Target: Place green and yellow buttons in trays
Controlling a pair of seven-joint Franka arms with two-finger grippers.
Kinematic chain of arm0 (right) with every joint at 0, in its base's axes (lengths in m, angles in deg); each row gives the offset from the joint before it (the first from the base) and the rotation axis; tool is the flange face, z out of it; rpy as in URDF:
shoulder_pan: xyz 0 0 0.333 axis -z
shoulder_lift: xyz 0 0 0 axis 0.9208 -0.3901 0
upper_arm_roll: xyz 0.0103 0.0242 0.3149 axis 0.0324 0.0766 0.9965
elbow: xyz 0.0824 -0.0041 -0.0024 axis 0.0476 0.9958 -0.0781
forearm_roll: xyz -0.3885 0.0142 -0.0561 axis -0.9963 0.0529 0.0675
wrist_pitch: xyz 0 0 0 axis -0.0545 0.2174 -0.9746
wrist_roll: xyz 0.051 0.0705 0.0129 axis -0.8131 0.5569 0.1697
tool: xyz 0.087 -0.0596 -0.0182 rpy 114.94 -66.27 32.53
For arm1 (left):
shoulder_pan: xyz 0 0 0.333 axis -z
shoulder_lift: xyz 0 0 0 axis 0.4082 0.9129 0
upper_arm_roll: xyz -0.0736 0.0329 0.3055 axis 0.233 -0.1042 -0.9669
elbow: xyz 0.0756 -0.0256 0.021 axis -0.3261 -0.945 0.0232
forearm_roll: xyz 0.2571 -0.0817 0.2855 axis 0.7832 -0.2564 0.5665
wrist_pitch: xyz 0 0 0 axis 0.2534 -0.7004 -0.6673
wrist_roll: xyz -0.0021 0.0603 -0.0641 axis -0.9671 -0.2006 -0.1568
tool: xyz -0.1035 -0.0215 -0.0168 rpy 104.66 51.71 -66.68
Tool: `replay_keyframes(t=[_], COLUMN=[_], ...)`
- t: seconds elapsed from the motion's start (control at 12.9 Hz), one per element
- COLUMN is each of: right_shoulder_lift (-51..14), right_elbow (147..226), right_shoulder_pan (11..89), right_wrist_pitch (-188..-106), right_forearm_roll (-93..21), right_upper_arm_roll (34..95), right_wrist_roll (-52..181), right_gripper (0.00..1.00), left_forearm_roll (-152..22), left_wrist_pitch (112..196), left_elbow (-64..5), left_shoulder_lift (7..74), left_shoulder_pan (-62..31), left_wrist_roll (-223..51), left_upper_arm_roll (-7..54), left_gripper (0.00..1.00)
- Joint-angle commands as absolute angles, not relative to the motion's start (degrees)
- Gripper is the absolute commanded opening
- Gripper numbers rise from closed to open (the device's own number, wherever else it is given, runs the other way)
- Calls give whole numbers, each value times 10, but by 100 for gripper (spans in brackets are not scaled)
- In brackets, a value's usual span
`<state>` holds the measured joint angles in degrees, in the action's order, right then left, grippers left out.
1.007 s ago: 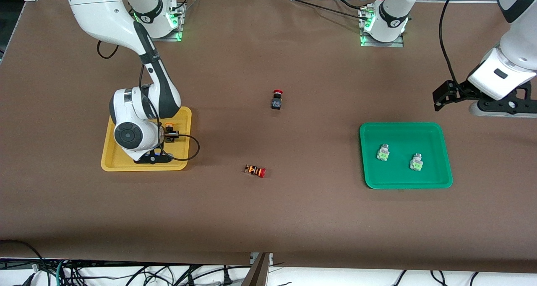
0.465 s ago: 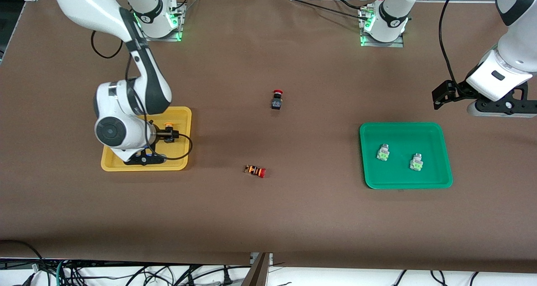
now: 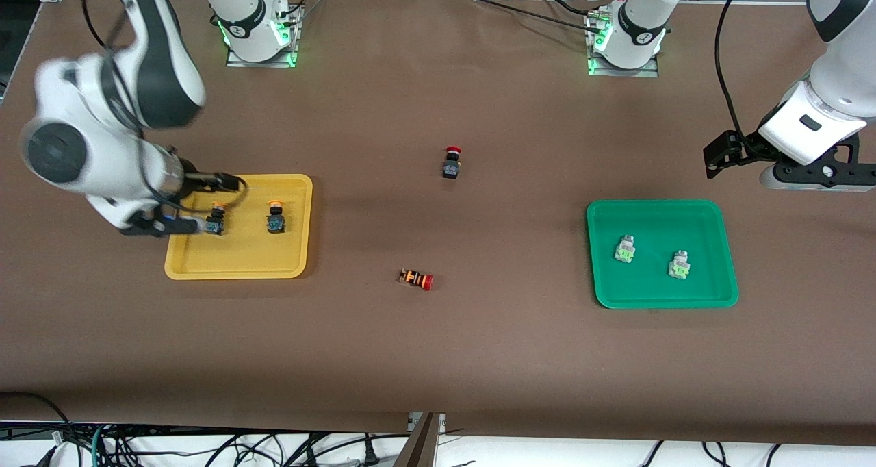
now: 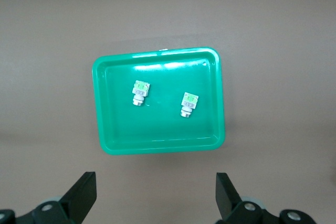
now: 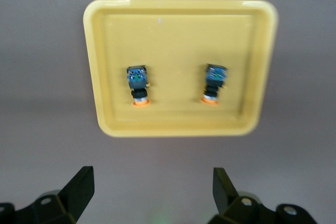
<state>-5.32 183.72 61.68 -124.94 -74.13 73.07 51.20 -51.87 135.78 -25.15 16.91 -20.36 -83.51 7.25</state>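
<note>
The yellow tray (image 3: 239,265) holds two black-bodied buttons with yellow-orange caps (image 3: 217,219) (image 3: 275,218), lying apart. The right wrist view shows the tray (image 5: 178,40) and both buttons (image 5: 138,86) (image 5: 213,83). My right gripper (image 3: 164,226) (image 5: 152,179) is open and empty, raised over the tray's edge toward the right arm's end of the table. The green tray (image 3: 660,289) (image 4: 157,135) holds two whitish-grey buttons with green faces (image 3: 624,248) (image 3: 679,265) (image 4: 139,92) (image 4: 188,103). My left gripper (image 3: 814,177) (image 4: 156,184) is open and empty, up beside the green tray.
A black switch with a red cap (image 3: 452,162) stands mid-table. An orange-bodied switch with a red cap (image 3: 416,279) lies nearer the front camera, between the two trays. Both arm bases stand along the table's edge farthest from the front camera.
My right gripper has risen out of the yellow tray and swung toward the right arm's end of the table, uncovering a second yellow-capped button in the tray. The left arm has barely moved.
</note>
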Motion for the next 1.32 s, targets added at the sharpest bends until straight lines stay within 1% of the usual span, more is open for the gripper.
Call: replay_keyframes(t=[0.0,0.08,0.15,0.23,0.39,0.46,0.7,0.93,1.24], right_shoulder_lift=[40,52,57,55,56,59,60,50,49], right_elbow=[1854,1850,1834,1801,1764,1752,1744,1739,1738], right_shoulder_pan=[647,661,664,667,668,668,668,666,667], right_wrist_pitch=[-1194,-1169,-1139,-1116,-1113,-1104,-1075,-1075,-1075], right_forearm_roll=[-751,-751,-750,-750,-763,-787,-786,-754,-753], right_upper_arm_roll=[775,792,794,790,778,782,783,765,765], right_wrist_roll=[514,515,517,517,515,517,523,519,516], right_gripper=[100,100,100,100,100,100,100,100,100], left_forearm_roll=[-526,-526,-526,-526,-526,-526,-526,-526,-526], left_wrist_pitch=[1350,1350,1350,1348,1347,1347,1346,1346,1346], left_elbow=[-248,-248,-248,-248,-248,-248,-248,-247,-247], left_shoulder_lift=[166,166,166,166,167,166,167,167,166], left_shoulder_pan=[-199,-199,-199,-199,-199,-199,-199,-198,-198], left_wrist_roll=[-834,-834,-834,-834,-834,-834,-834,-834,-834], left_upper_arm_roll=[71,71,72,72,72,71,71,71,71], left_gripper=[100,100,100,100,100,100,100,100,100])
